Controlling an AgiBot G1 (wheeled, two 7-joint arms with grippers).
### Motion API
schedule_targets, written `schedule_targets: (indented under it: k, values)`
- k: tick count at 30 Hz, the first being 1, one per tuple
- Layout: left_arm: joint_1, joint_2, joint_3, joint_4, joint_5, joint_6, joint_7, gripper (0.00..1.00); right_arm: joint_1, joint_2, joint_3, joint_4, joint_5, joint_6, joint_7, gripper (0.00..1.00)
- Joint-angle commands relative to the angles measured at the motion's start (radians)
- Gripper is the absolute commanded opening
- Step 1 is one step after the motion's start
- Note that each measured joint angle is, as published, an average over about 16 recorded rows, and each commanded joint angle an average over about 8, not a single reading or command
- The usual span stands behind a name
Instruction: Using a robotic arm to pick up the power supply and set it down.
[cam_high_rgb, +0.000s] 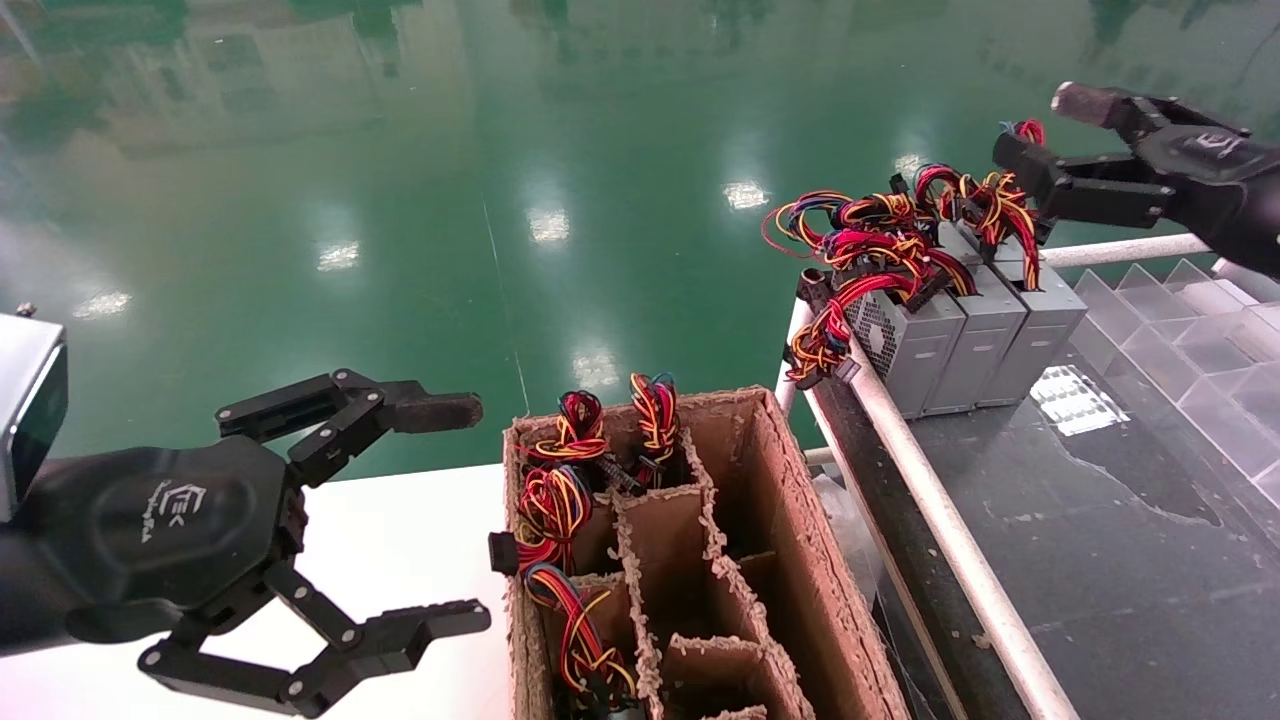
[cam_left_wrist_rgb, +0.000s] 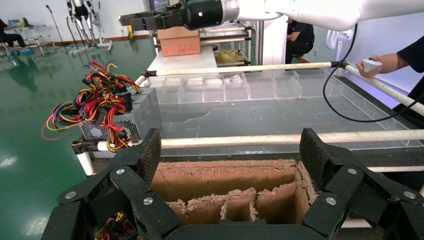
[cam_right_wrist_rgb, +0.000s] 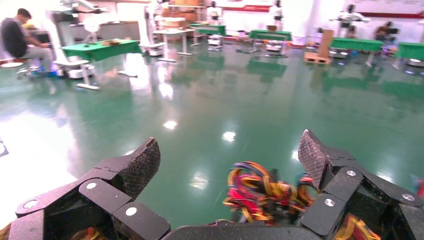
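Green glossy floor (cam_high_rgb: 500, 200); dark bench (cam_high_rgb: 1080, 520) with three power supply units, the leftmost power supply (cam_high_rgb: 1035, 330) at its far left corner. Right pincer (cam_high_rgb: 1040, 135) spread, empty, above their wires. Left pincer (cam_high_rgb: 455, 515) spread, beside divided cardboard box (cam_high_rgb: 790, 560).

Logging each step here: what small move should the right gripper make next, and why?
Probably withdraw clear of the wires: the right gripper hangs open and empty above the row of three power supplies on the dark table; the left gripper waits open beside the cardboard box.
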Motion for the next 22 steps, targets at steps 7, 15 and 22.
schedule_targets:
  k: [7,15,22]
  values:
    - [0.0,0.0,0.0,0.0,0.0,0.0,0.0,1.0,-0.101,0.032,0.023,0.171,0.041,-0.049,0.034,1.0]
    - [0.0,0.0,0.0,0.0,0.0,0.0,0.0,1.0,-0.202,0.064,0.046,0.342,0.082,-0.098,0.068,1.0]
    - [0.0,0.0,0.0,0.0,0.0,0.0,0.0,1.0,-0.271,0.085,0.062,0.459,0.109,-0.131,0.091,1.0]
